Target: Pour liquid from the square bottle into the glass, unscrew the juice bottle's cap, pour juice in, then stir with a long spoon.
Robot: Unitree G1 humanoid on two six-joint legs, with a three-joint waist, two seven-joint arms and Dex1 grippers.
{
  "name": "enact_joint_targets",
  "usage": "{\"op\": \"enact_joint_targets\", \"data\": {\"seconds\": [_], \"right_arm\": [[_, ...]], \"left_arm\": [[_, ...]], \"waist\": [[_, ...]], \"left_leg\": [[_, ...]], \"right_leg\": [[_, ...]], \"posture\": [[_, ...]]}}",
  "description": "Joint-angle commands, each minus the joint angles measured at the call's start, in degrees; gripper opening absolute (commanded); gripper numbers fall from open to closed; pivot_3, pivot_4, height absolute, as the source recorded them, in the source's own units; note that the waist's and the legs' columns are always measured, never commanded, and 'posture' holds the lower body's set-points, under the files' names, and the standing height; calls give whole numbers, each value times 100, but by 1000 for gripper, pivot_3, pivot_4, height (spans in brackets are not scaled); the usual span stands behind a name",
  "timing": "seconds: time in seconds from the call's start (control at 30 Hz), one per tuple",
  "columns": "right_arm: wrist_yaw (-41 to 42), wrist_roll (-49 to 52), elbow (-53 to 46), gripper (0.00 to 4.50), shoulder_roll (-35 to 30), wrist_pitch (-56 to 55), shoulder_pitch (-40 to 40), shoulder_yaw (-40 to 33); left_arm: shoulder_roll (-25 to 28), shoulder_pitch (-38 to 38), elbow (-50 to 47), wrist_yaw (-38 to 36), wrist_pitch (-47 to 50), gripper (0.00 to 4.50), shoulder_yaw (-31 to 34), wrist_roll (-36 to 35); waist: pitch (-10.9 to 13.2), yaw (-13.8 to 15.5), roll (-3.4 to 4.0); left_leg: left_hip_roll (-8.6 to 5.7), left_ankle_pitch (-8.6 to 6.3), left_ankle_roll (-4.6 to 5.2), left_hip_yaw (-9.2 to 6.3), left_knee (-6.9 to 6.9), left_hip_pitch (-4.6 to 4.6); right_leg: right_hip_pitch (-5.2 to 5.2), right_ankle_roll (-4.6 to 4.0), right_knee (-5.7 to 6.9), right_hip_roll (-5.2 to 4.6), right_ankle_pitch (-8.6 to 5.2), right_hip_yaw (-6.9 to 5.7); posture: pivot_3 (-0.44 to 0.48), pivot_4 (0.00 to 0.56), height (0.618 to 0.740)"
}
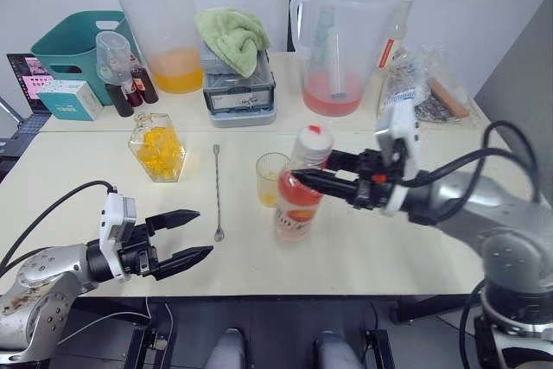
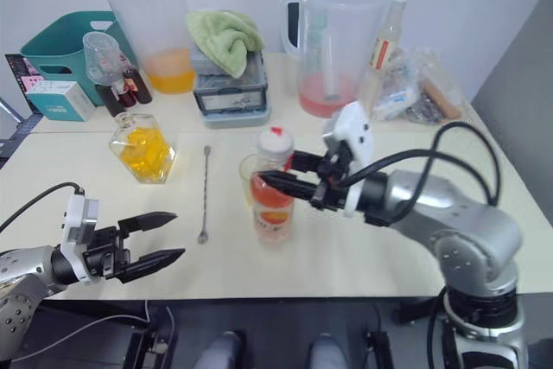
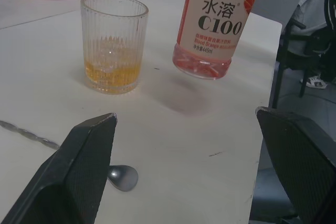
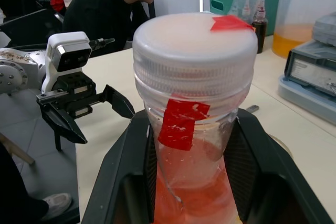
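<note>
Pale cream tabletop point(image 1: 78, 174) runs across the scene, backed by a white wall, with a teal basket point(image 1: 73, 45) at the far left and a big pitcher holding orange liquid point(image 1: 164, 28) beside it. Near the front left edge the left pincer point(image 1: 186, 238) hovers just above the surface, its two black fingers spread apart and holding nothing. Further back stands a square bottle point(image 1: 157, 148) with yellow contents. To its right the long spoon point(image 1: 217, 192) lies flat, bowl end toward the robot. Next comes the glass point(image 1: 271, 180), upright, with a little amber liquid at the bottom. Just beside it, on its right, the juice bottle point(image 1: 301, 189) is lifted slightly clear of the tabletop, the cap point(image 1: 315, 137) on top. The right pincer point(image 1: 313, 172) is clamped on the bottle's neck just under the cap. Behind stands a pitcher with pink liquid point(image 1: 339, 41).
</note>
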Motion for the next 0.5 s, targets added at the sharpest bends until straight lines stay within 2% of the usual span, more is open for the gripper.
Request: {"op": "enact_joint_targets", "data": {"seconds": [0.03, 0.3, 0.5], "right_arm": [[180, -514, -229, 1255, 147, -740, 62, 270], [611, -1653, 53, 1255, 402, -1700, 517, 1181], [849, -2168, 345, 1254, 487, -2081, 846, 1540]], "left_arm": [[92, -67, -35, -82, -130, 4500, 54, 25], [144, -119, -22, -85, -115, 4500, 67, 11], [190, -123, -30, -89, -116, 4500, 48, 14]], "waist": [[0, 0, 0], [-1, 0, -2], [-2, -1, -4]], "left_leg": [[0, 0, 0, 0, 0, 0], [0, 0, 0, -2, 1, 2], [1, 0, 0, -2, 1, 5]], "right_leg": [[0, 0, 0, 0, 0, -1], [2, 0, 0, 0, 0, -2], [3, 0, 1, 1, 0, -2]], "posture": [[0, 150, 740], [0, 150, 740], [0, 150, 740]]}}
